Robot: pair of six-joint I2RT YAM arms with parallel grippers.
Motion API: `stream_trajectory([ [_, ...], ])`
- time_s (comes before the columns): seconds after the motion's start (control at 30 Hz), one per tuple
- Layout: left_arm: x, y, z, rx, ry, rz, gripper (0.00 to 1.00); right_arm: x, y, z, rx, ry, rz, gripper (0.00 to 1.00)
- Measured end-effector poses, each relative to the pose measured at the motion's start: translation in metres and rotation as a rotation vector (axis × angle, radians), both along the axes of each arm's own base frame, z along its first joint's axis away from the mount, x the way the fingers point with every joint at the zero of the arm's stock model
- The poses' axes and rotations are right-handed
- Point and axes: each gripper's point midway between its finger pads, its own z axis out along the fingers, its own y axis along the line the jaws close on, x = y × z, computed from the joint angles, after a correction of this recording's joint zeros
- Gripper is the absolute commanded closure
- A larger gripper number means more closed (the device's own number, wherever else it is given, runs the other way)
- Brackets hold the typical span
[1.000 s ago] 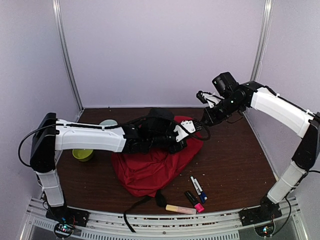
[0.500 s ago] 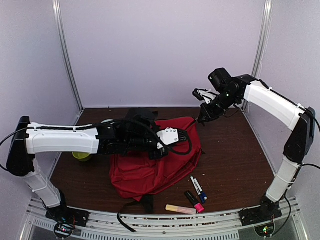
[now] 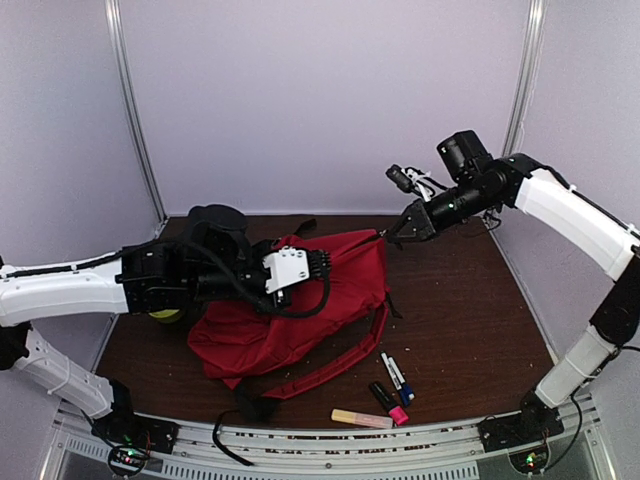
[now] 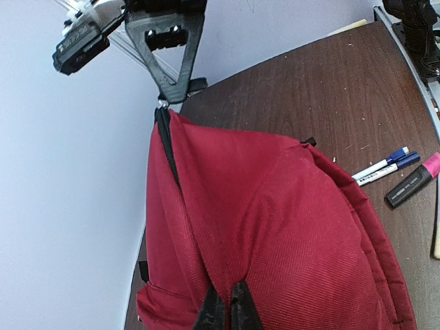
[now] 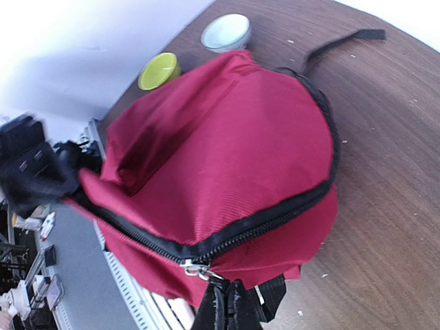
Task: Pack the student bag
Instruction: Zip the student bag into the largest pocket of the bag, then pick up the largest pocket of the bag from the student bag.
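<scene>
We hold the student bag (image 3: 330, 290) taut between two hands, half raised off the desk (image 3: 460, 300).

Our left hand (image 4: 223, 311) is pinched tight on a fold of the red cloth. Our right hand (image 5: 227, 308) is clamped on the zip pull (image 5: 194, 269). Pulling apart like this, we judge, straightens the limp fabric so the black zipper (image 5: 268, 218) can be run open. That zipper looks closed along the length we can see, so we reckon packing has not begun. The bag is soft and bright red, sagging between the two grips, with a strap (image 3: 340, 358) trailing on the desk toward us. The pens (image 3: 396, 376) and highlighter (image 3: 360, 418) lie near its front edge.
</scene>
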Motion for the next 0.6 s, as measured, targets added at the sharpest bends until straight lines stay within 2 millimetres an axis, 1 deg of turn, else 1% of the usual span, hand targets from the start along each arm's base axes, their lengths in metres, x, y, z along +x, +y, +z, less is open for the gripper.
stream_trajectory([
  [0.07,-0.004,0.007,0.000,0.000,-0.002,-0.010,1.00,-0.021,0.001,0.007,0.036,-0.028,0.031,1.00],
  [0.17,-0.010,0.017,-0.014,0.042,0.018,-0.020,1.00,-0.048,0.009,0.006,0.052,-0.049,0.075,1.00],
  [0.27,-0.017,0.030,-0.038,0.122,0.061,-0.022,0.58,-0.075,0.025,-0.012,0.034,-0.029,0.123,1.00],
  [0.3,-0.019,0.035,-0.047,0.158,0.076,-0.021,0.50,-0.082,0.030,-0.017,0.023,-0.021,0.135,1.00],
  [0.37,-0.025,0.043,-0.059,0.202,0.126,-0.022,0.42,-0.097,0.039,-0.029,-0.001,0.004,0.159,1.00],
  [0.43,-0.032,0.043,-0.061,0.207,0.168,-0.039,0.37,-0.107,0.045,-0.032,-0.008,0.012,0.174,1.00],
  [0.5,-0.041,0.034,-0.053,0.181,0.193,-0.074,0.32,-0.112,0.050,-0.028,0.007,0.005,0.177,1.00],
  [0.6,-0.063,0.010,-0.037,0.104,0.222,-0.167,0.29,-0.113,0.050,-0.021,0.044,-0.001,0.156,1.00],
])
